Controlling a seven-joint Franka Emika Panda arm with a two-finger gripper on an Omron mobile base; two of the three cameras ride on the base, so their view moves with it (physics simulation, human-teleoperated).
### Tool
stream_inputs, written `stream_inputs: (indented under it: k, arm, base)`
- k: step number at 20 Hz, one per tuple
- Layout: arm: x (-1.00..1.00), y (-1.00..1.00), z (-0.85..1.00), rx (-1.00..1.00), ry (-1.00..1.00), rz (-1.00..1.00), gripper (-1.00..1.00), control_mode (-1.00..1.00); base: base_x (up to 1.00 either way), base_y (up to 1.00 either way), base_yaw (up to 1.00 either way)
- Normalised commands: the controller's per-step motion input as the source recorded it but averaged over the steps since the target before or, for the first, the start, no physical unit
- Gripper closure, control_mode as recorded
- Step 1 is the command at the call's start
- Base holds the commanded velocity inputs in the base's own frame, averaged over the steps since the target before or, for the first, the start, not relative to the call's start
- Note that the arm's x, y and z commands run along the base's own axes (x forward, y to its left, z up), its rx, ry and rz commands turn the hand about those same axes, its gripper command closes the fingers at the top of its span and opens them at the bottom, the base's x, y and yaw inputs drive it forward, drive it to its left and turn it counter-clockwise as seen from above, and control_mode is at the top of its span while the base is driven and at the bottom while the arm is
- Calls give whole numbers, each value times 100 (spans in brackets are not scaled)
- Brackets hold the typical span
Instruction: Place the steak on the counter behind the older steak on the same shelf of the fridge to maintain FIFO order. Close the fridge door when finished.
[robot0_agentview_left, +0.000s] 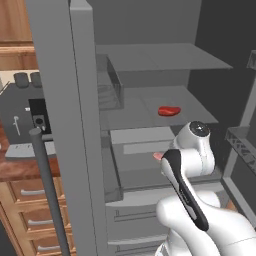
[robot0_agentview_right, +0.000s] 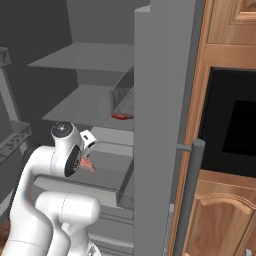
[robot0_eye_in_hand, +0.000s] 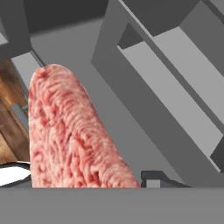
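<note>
Inside the open grey fridge (robot0_agentview_left: 75, 125), the red older steak (robot0_agentview_left: 169, 111) lies flat on the middle shelf (robot0_agentview_left: 200, 112), and lower down the gripper (robot0_agentview_right: 86, 160) is clamped on the pink steak (robot0_eye_in_hand: 65, 135), whose long side points up and away from the fingers.

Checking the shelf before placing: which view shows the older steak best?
Left base view: the older steak lies fully visible, red, on the fridge shelf. In the right base view the door edge partly hides it.
</note>
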Motion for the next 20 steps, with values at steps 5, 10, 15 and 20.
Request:
stream_inputs:
  k: [5,10,15,20]
  arm:
    - [0,0,0,0,0,0,100,100]
    - [0,-7,65,-1,-18,1,100,-100]
    - [12,-1,99,-6,-39,0,100,-100]
    - [21,0,68,-7,-28,0,100,-100]
  base:
    - [28,-1,0]
    - [0,0,0]
    - [0,0,0]
    - [0,0,0]
